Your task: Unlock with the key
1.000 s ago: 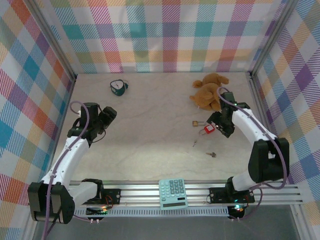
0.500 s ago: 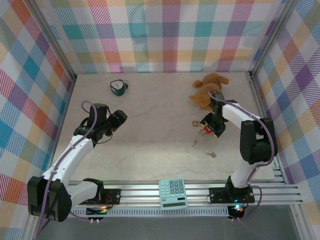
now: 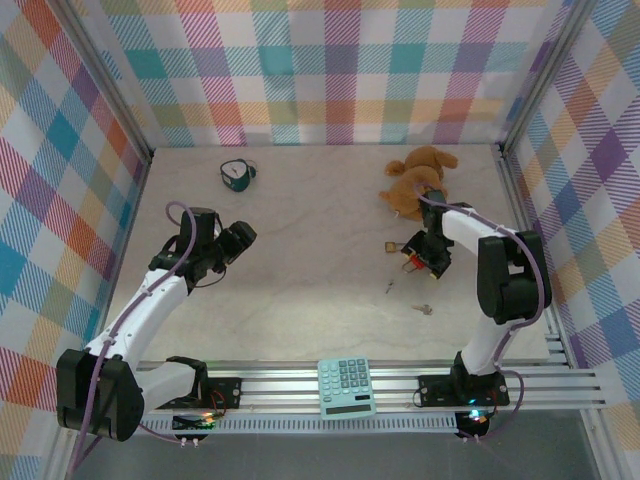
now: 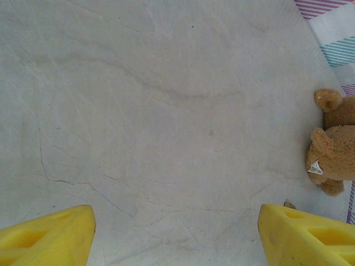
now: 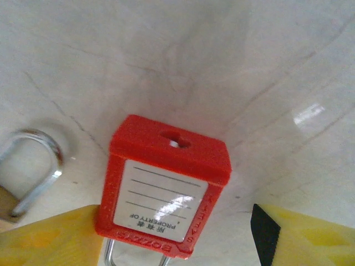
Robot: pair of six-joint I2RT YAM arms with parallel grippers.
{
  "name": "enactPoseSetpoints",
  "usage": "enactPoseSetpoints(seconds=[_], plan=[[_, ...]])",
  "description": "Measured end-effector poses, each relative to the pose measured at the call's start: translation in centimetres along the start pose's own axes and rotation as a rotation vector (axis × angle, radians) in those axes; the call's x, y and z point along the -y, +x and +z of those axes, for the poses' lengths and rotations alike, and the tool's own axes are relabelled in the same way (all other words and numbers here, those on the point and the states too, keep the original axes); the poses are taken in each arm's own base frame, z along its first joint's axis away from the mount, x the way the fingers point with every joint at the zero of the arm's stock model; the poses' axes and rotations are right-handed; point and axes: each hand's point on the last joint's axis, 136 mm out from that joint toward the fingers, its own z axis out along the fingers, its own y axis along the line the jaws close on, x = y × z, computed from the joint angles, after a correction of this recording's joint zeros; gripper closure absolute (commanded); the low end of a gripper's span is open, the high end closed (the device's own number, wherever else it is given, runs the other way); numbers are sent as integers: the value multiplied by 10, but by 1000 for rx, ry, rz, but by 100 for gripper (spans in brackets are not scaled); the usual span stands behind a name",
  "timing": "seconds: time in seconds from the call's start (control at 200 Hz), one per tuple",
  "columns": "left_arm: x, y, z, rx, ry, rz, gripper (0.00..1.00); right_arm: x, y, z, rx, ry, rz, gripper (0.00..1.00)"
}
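While the right end effector (image 5: pixel 175 241) straddled the red padlock (image 5: pixel 163 188) on the counter (image 3: pixel 300 260), its jaws stood open, not yet gripping. The left end effector (image 4: pixel 175 235) hung open, empty. The key (image 3: pixel 424 309) lay apart, untouched. Next move, probably: close on the padlock to steady it.

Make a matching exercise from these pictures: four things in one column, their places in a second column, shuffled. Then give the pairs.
Things
1. red padlock
2. teddy bear
3. calculator
4. teal object

Places
A. on the rail at the near edge, between the two arm bases
B. far left part of the table
C. between the open fingers of the right gripper
D. far right part of the table

Pairs: 1-C, 2-D, 3-A, 4-B
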Motion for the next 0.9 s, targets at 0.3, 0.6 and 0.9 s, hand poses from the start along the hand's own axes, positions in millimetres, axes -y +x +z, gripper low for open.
enactPoseSetpoints(seconds=[0.3,0.6,0.9], plan=[[1,2,0,-8,4,1,23,1,2,-12,11,-18,-125,34],[2,5,0,-21,8,5,23,-14,-14,-18,18,-51,-173,39],[2,6,0,-21,7,9,23,-7,-13,-8,-9,-14,-162,38]])
